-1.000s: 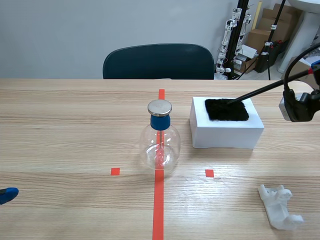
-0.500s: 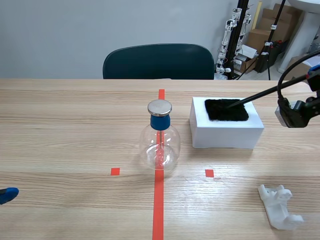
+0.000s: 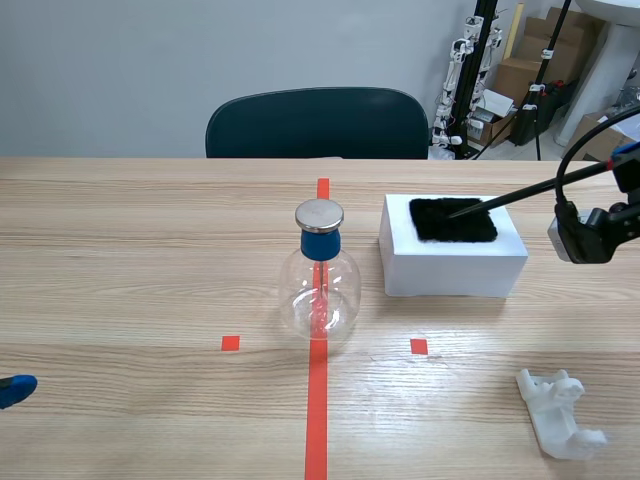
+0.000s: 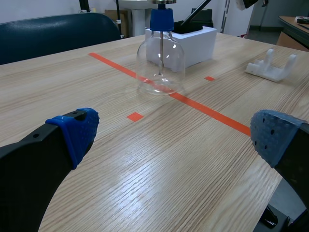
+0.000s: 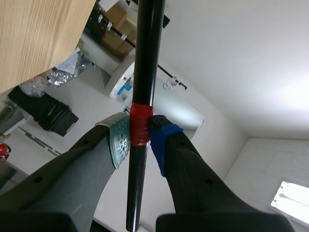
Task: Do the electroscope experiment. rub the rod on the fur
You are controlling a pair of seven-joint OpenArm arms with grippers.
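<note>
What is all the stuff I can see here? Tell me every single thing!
flask: one, clear glass with a blue stopper and a metal disc on top, standing on the red tape line at mid table.
white block: one, white, beside the flask toward the right arm.
fur: one patch, black, on top of the white block.
rod: one, black with a red band, its tip on the fur.
plastic holder: one, white, near the table's front right.
chair: one, dark teal, behind the table.
table: one, light wood.
left gripper: open, low over the table's near left.
right gripper: shut on the rod at its red band.
</note>
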